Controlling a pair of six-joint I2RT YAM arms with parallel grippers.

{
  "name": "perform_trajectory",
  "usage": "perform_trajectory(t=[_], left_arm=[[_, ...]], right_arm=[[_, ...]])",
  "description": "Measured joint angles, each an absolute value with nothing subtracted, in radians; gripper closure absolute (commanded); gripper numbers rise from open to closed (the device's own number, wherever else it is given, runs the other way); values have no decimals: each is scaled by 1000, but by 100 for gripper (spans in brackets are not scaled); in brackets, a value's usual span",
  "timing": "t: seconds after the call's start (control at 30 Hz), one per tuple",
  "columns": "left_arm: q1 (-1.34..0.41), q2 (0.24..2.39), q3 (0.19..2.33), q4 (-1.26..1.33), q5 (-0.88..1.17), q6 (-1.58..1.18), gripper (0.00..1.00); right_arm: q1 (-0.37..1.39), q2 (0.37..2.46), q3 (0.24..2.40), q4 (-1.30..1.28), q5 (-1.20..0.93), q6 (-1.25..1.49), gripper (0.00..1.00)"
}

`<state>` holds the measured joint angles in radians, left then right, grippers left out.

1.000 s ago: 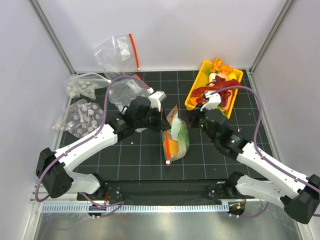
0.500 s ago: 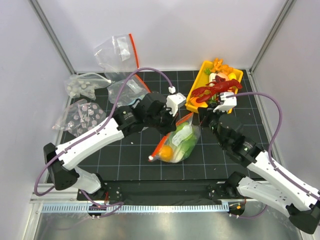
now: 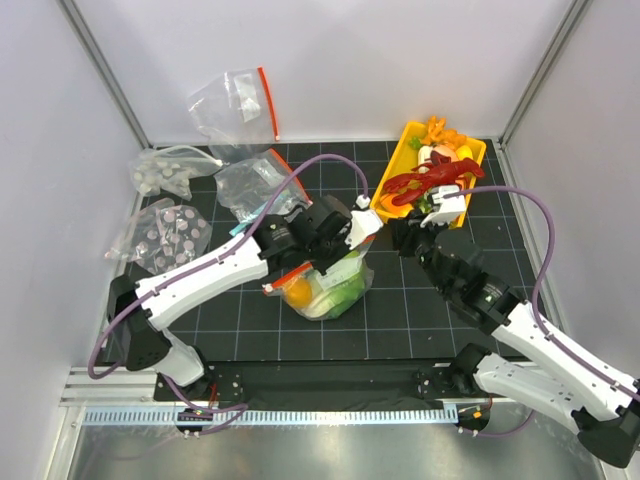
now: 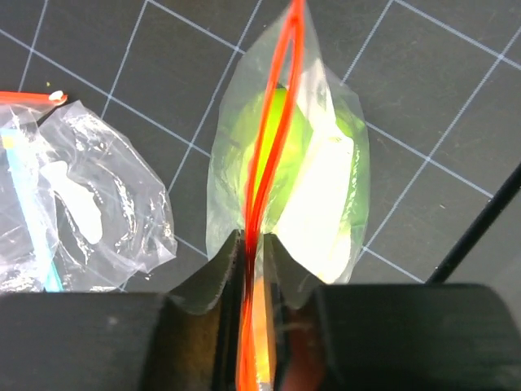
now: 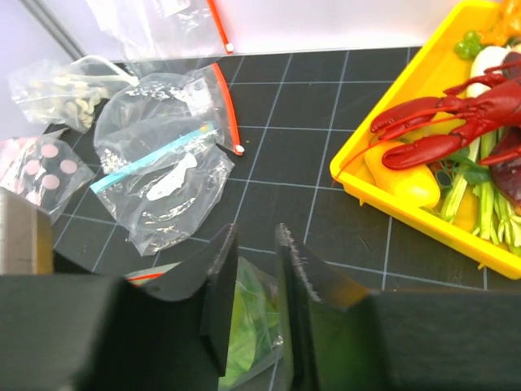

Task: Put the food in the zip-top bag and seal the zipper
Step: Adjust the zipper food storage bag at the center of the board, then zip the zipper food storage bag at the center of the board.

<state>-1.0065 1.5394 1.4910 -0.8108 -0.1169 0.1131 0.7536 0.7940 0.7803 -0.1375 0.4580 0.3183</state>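
Left hand (image 4: pixel 252 242) is sitting narrow around the zipper (image 4: pixel 293 16), with the strip running between its fingers; can't tell if it's pinching. Zip-top bag (image 4: pixel 330 204) is lying just ahead of it, green food (image 4: pixel 308 134) inside. Bare tabletop (image 4: pixel 440 98) is lying open to its right, another clear bag (image 4: pixel 98 187) crowding its left. Right hand (image 5: pixel 254 236) is hovering narrowly parted, holding nothing, with the yellow tray (image 5: pixel 366 195) edge lying ahead-right.

Food (image 3: pixel 300 293) inside zip-top bag (image 3: pixel 350 275), mat (image 3: pixel 250 320) centre; tray (image 3: pixel 390 170) behind-right; spare bags (image 3: pixel 250 185) behind-left.
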Motion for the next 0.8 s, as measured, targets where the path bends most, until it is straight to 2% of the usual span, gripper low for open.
perform_trajectory(t=[0.07,0.13,0.17,0.27,0.3,0.37,0.4,0.43,0.5,0.53,0.6,0.63,0.7,0.8], left_arm=[[-1011,1523,1456,-775,-124,118,78],[-1013,1490,1405,-746,-120,122,71],[-1013,1468,1379,-730,-119,123,60],[-1013,1394,1320,-685,-121,114,50],[-1014,1364,1302,-669,-123,112,43],[-1015,1295,1268,-634,-139,96,36],[-1016,1259,1254,-617,-147,85,28],[-1017,1222,1242,-599,-155,77,27],[-1018,1148,1201,-546,-170,50,22],[-1019,1102,1171,-515,-181,35,16],[-1019,1008,1099,-446,-218,7,1],[-1019,962,1060,-411,-241,-11,0],[-1020,878,992,-352,-305,-50,0],[-1020,791,921,-280,-397,-99,0]], right_arm=[[754,785,780,-135,440,310,62],[754,770,776,-132,426,307,60],[754,762,774,-129,422,305,60],[754,745,770,-125,415,303,56],[753,741,768,-124,413,301,54],[754,739,768,-121,404,299,46],[754,739,768,-119,397,295,43],[754,739,768,-117,386,290,36],[753,739,764,-108,348,281,30],[753,739,762,-101,323,273,23],[753,739,756,-89,264,257,17],[753,741,756,-84,229,245,10],[754,750,757,-70,146,226,2],[753,790,760,-44,-6,192,0]])
